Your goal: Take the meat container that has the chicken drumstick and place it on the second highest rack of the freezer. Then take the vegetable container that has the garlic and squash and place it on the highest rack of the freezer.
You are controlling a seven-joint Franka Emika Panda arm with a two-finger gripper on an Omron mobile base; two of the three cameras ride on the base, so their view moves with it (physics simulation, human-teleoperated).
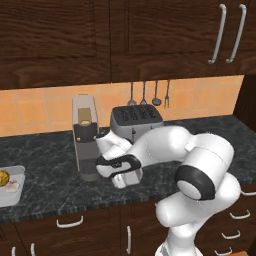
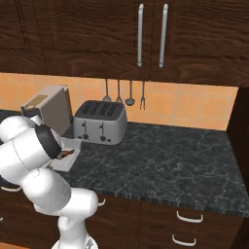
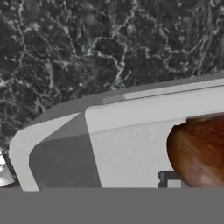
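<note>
Both containers seem unplaced, so I judge the task barely begun. Whether the gripper is apart or clamped, I cannot tell; it sits low over the meat container holding the chicken drumstick on the counter; the vegetable container waits far left.
</note>
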